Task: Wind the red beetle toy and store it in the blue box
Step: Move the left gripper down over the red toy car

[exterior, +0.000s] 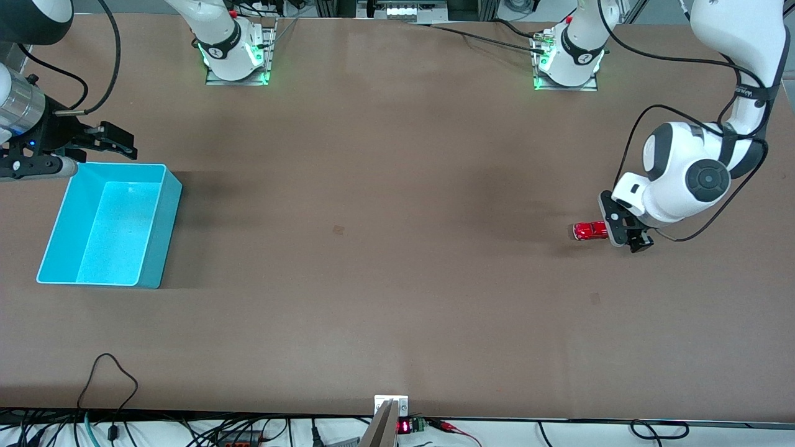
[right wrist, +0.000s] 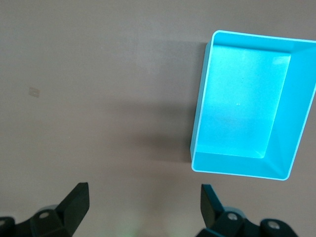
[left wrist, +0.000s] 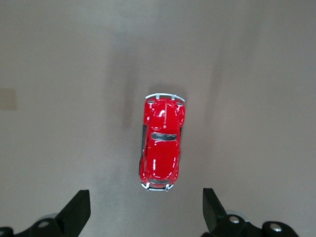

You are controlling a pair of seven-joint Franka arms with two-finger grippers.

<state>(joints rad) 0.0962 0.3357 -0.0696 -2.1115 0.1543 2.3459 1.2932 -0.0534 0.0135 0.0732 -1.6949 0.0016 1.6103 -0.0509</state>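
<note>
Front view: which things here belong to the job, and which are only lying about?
Belong to the job:
- red beetle toy, on the table under the open left end effector
- blue box, empty, beside the open right end effector

Only lying about:
- cables at the table edge nearest the camera

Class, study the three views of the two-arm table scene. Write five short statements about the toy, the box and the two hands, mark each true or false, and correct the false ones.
1. The red beetle toy lies on the table. True.
2. The blue box already holds the toy. False: the box is empty; the toy sits toward the left arm's end of the table.
3. The left hand is open, right beside the toy. True.
4. The right hand grips the box's rim. False: it is open and holds nothing, at the box's edge nearest the robots' bases.
5. The toy lies on its side. False: it sits upright, its roof showing in the left wrist view.
</note>
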